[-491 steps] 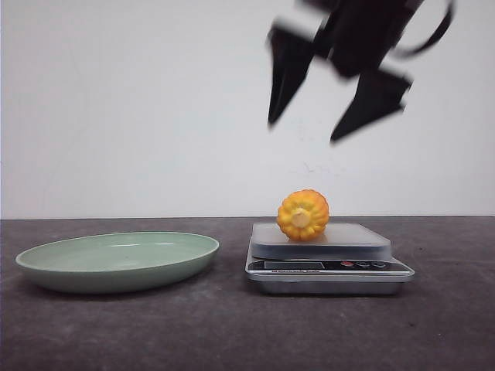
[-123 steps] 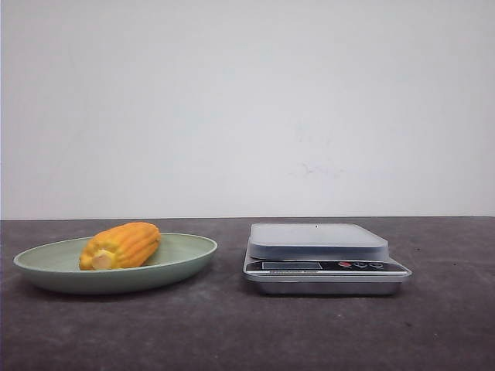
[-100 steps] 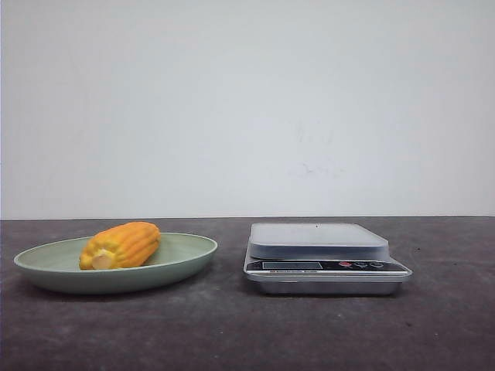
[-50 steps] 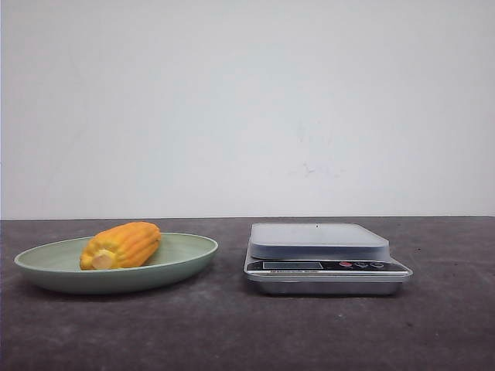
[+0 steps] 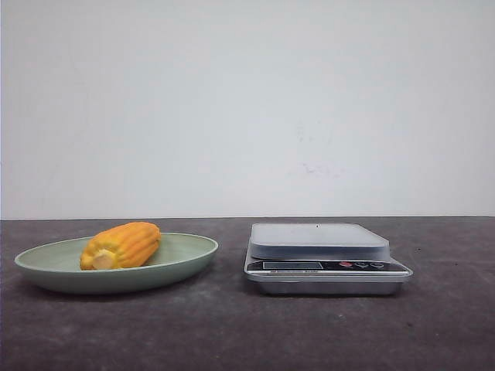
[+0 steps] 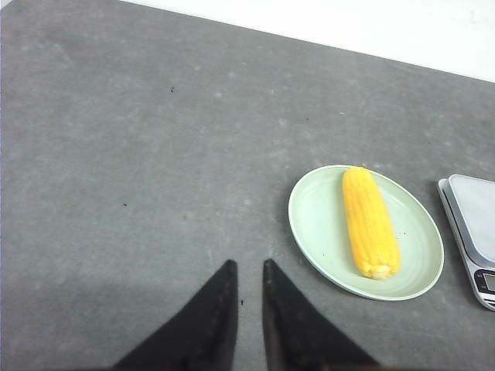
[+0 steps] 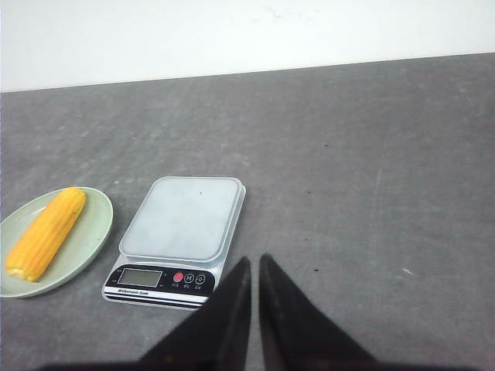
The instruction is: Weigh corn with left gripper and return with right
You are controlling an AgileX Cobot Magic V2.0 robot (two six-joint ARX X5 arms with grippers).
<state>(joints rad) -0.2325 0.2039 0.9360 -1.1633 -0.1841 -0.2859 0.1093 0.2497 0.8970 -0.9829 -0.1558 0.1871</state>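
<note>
The orange-yellow corn (image 5: pixel 121 245) lies on its side in the pale green plate (image 5: pixel 184 251) at the left, its pale cut end toward the camera. The left wrist view shows the corn (image 6: pixel 370 222) lengthwise in the plate (image 6: pixel 317 218), well away from my left gripper (image 6: pixel 248 264). That gripper hangs above bare table, shut, with only a thin slit between its fingers. My right gripper (image 7: pixel 254 259) is also shut and empty, hovering beside the scale's (image 7: pixel 183 218) near corner. Neither gripper appears in the front view.
A silver digital kitchen scale (image 5: pixel 319 239) with nothing on its platform stands right of the plate. The table is dark grey with a white wall behind it. In the right wrist view the corn (image 7: pixel 46 233) and plate (image 7: pixel 94 232) lie left of the scale.
Much earlier the corn stood on the scale with an open gripper above it. It lies in the plate now and no gripper shows. Nothing in the front view moved over the last second.
</note>
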